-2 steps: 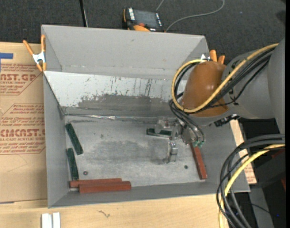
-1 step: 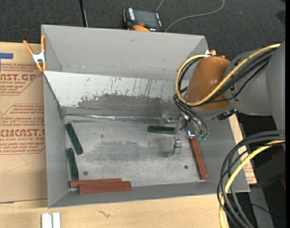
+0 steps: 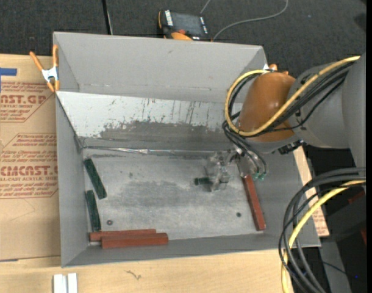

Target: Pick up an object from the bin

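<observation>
Grey metal bin [image 3: 155, 102], floor scuffed: gripper [image 3: 218, 177] low over right-centre floor, a small dark green piece [image 3: 203, 181] just beside its tip. Cannot tell whether the claw is apart or together. Dark green bars [image 3: 94, 177] lie at left, two red-brown bars [image 3: 134, 240] at front.

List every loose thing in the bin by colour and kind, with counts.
Red-brown bars: 3
Dark green bars: 2
Small dark green piece: 1
Total: 6
</observation>
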